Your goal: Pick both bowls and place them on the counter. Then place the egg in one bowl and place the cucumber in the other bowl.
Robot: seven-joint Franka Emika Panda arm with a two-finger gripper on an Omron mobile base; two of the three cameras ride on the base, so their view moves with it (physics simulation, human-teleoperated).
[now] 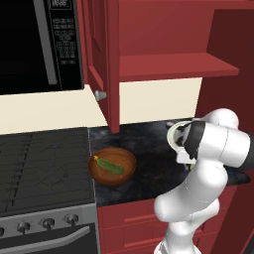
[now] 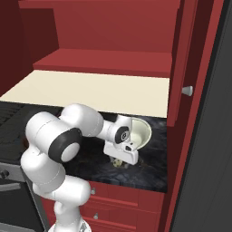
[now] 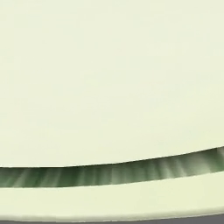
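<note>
Hiding the pale bowl (image 1: 173, 135) — white arm (image 1: 218, 144) — rim peeking.

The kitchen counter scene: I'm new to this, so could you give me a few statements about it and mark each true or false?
1. The cucumber lies inside the brown wooden bowl. True.
2. The brown bowl sits on the stovetop. False: it rests on the black counter, beside the stove.
3. The pale bowl stands on the counter near the arm's hand. True.
4. The cabinet door above the counter is shut. False: it stands open.
5. The cucumber is in the pale bowl. False: it is in the brown one.
</note>
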